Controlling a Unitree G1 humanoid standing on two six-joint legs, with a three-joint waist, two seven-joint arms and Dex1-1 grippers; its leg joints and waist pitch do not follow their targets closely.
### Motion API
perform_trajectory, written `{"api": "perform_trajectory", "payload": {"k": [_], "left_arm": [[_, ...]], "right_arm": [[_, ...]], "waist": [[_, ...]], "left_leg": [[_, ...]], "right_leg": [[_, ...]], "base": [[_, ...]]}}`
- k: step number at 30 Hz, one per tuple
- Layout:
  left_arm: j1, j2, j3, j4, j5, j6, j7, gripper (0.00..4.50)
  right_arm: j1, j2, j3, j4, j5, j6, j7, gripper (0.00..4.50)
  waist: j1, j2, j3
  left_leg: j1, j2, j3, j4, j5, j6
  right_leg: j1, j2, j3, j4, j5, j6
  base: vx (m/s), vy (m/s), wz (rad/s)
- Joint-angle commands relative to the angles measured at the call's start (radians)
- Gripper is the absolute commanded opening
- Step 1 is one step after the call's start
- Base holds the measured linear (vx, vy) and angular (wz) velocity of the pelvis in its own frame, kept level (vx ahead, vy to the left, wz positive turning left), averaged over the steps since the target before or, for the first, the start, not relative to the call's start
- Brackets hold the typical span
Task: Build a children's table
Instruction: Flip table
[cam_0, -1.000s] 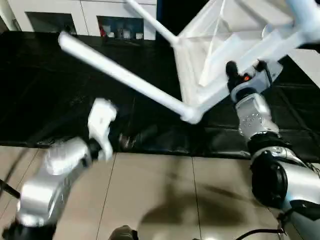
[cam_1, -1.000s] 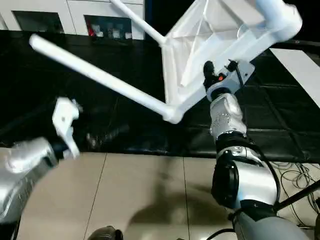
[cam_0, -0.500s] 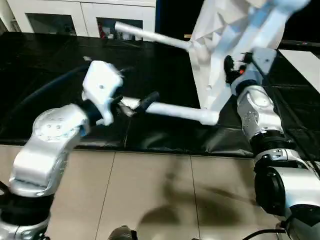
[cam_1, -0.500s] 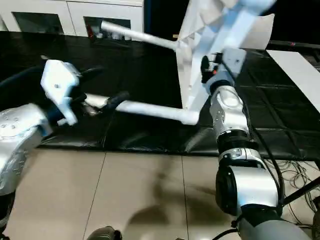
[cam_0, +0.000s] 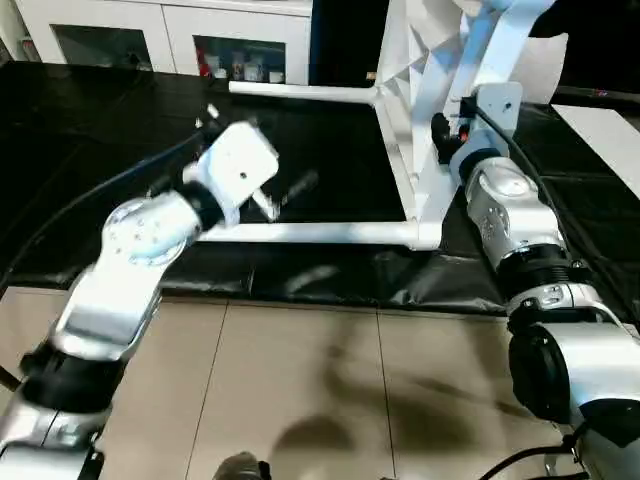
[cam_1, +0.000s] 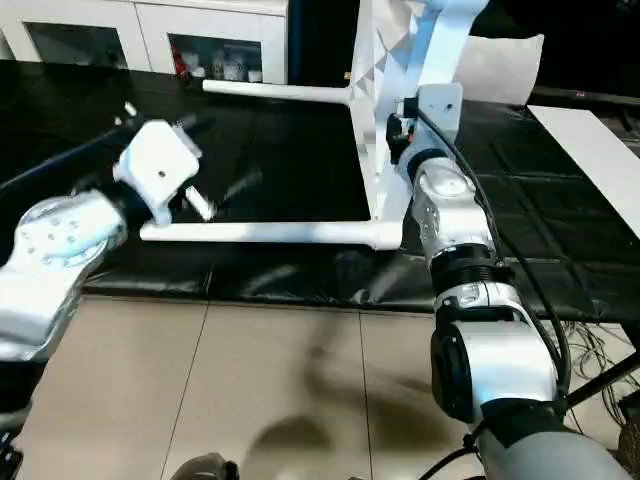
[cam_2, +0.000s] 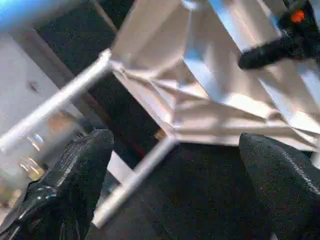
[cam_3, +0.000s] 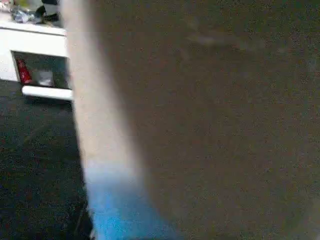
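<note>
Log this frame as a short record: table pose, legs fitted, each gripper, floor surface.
table pose: children's table on edge, lifted
legs fitted: two legs point to the robot's left; a third runs up by the right gripper
left gripper: open, holding nothing, near the lower leg
right gripper: at the table's frame; grip unclear
floor surface: black mat, beige tiles

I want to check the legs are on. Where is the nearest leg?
In the left eye view, the nearest leg runs level above the black mat, from the tabletop's lower corner leftward beneath the left gripper.
</note>
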Motion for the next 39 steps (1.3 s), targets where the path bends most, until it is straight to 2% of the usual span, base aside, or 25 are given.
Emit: {"api": "perform_trajectory", "payload": {"k": [1,3,4,5,6,8,9,11,14,16,18,19,25,30,35,37,39], "left_arm": [[-0.016,-0.007,-0.040,0.039,0.046,-0.064,0.012,4.50],[-0.023,-0.012,-0.051,0.073,0.086,-0.090,0.049,4.50],[-0.035,-0.011,-0.059,0.101,0.128,-0.108,0.093,4.50],[-0.035,-0.011,-0.059,0.101,0.128,-0.108,0.093,4.50],[-0.062,-0.014,-0.064,0.162,0.197,-0.161,0.179,4.50],[-0.117,-0.013,-0.055,0.251,0.295,-0.232,0.335,4.50],[-0.144,-0.016,-0.042,0.290,0.328,-0.259,0.404,4.50],[-0.168,-0.011,-0.031,0.313,0.361,-0.284,0.468,4.50],[-0.198,-0.012,-0.014,0.346,0.371,-0.322,0.516,4.50],[-0.216,-0.010,-0.019,0.364,0.397,-0.329,0.553,4.50],[-0.241,-0.009,-0.037,0.400,0.435,-0.349,0.588,4.50],[-0.262,-0.004,-0.054,0.422,0.482,-0.375,0.634,4.50],[-0.279,0.016,-0.048,0.420,0.579,-0.403,0.748,4.50],[-0.322,0.018,-0.049,0.482,0.595,-0.402,0.773,4.50],[-0.373,0.018,-0.068,0.553,0.623,-0.423,0.782,4.50],[-0.419,0.012,-0.085,0.629,0.632,-0.423,0.767,4.50],[-0.438,0.010,-0.091,0.663,0.636,-0.419,0.763,4.50]], "right_arm": [[0.016,-0.010,0.002,0.030,-0.013,0.045,-0.010,2.64],[0.017,-0.007,0.000,0.031,-0.007,0.049,-0.001,2.73],[0.016,-0.007,0.000,0.031,-0.007,0.049,0.001,2.85],[0.016,-0.007,0.000,0.031,-0.007,0.049,0.001,2.98],[0.016,-0.009,0.001,0.031,-0.010,0.051,-0.002,2.98],[0.016,-0.014,0.006,0.049,-0.023,0.040,-0.014,3.13],[0.018,-0.015,0.005,0.058,-0.025,0.032,-0.018,3.20],[0.021,-0.014,0.006,0.067,-0.027,0.022,-0.020,3.20],[0.029,-0.006,0.002,0.084,-0.027,-0.004,-0.026,3.20],[0.033,0.001,-0.005,0.094,-0.020,-0.030,-0.028,3.20],[0.038,0.002,0.000,0.115,-0.031,-0.059,-0.033,3.20],[0.043,0.002,0.004,0.135,-0.039,-0.077,-0.038,3.03],[0.042,0.006,0.004,0.158,-0.036,-0.101,-0.032,2.54],[0.032,0.001,0.022,0.180,-0.055,-0.123,-0.027,2.10],[0.027,0.004,0.023,0.186,-0.062,-0.131,-0.021,1.99],[0.026,0.008,0.030,0.184,-0.068,-0.134,-0.020,1.97],[0.025,0.009,0.033,0.184,-0.069,-0.136,-0.020,1.96]], "waist": [[-0.007,0.003,-0.074],[-0.008,0.003,-0.075],[-0.011,-0.005,-0.076],[-0.010,-0.003,-0.077],[-0.012,-0.006,-0.076],[-0.012,-0.007,-0.077],[-0.011,-0.003,-0.078],[-0.011,-0.006,-0.078],[-0.008,-0.009,-0.078],[-0.007,-0.004,-0.078],[-0.006,-0.005,-0.079],[-0.003,-0.003,-0.079],[-0.003,-0.003,-0.079],[0.000,-0.002,-0.077],[0.001,-0.003,-0.078],[0.002,0.001,-0.077],[0.001,0.001,-0.078]], "left_leg": [[0.042,0.050,-0.018,-0.074,-0.223,-0.066],[0.041,0.050,-0.019,-0.075,-0.220,-0.068],[0.038,0.050,-0.018,-0.075,-0.216,-0.064],[0.039,0.050,-0.019,-0.074,-0.211,-0.065],[0.036,0.050,-0.018,-0.074,-0.206,-0.059],[0.039,0.050,-0.019,-0.073,-0.209,-0.060],[0.041,0.051,-0.020,-0.074,-0.207,-0.065],[0.043,0.053,-0.021,-0.074,-0.204,-0.070],[0.042,0.051,-0.019,-0.070,-0.184,-0.061],[0.041,0.052,-0.018,-0.070,-0.181,-0.057],[0.042,0.051,-0.018,-0.069,-0.184,-0.055],[0.043,0.051,-0.019,-0.069,-0.190,-0.056],[0.041,0.054,-0.022,-0.070,-0.203,-0.059],[0.044,0.051,-0.021,-0.070,-0.223,-0.061],[0.041,0.053,-0.024,-0.071,-0.225,-0.061],[0.042,0.052,-0.023,-0.071,-0.228,-0.060],[0.042,0.052,-0.024,-0.071,-0.233,-0.061]], "right_leg": [[0.035,-0.080,0.052,-0.074,-0.114,-0.144],[0.036,-0.079,0.051,-0.072,-0.105,-0.147],[0.038,-0.078,0.051,-0.073,-0.095,-0.146],[0.038,-0.080,0.051,-0.070,-0.092,-0.147],[0.038,-0.078,0.050,-0.073,-0.091,-0.147],[0.039,-0.077,0.051,-0.074,-0.094,-0.138],[0.037,-0.078,0.050,-0.071,-0.090,-0.139],[0.038,-0.080,0.048,-0.069,-0.078,-0.148],[0.037,-0.083,0.048,-0.067,-0.050,-0.168],[0.036,-0.082,0.048,-0.068,-0.044,-0.170],[0.034,-0.081,0.048,-0.068,-0.042,-0.172],[0.035,-0.083,0.048,-0.067,-0.051,-0.174],[0.036,-0.084,0.046,-0.066,-0.050,-0.175],[0.030,-0.083,0.047,-0.071,-0.079,-0.179],[0.034,-0.088,0.046,-0.069,-0.075,-0.180],[0.032,-0.087,0.047,-0.070,-0.074,-0.183],[0.033,-0.087,0.047,-0.071,-0.076,-0.183]], "base": [[0.000,0.000,0.00],[0.000,0.000,0.00],[0.000,0.000,0.00],[0.000,0.000,0.00],[0.000,0.000,0.00],[0.000,0.000,0.00],[0.000,0.000,0.00],[0.000,0.000,0.00],[0.000,0.000,0.00],[0.000,0.000,0.00],[0.000,0.000,0.00],[0.000,0.000,0.00],[0.000,0.000,0.00],[0.000,0.000,0.00],[0.000,0.000,0.00],[0.000,0.000,0.00],[0.000,0.000,0.00]]}}
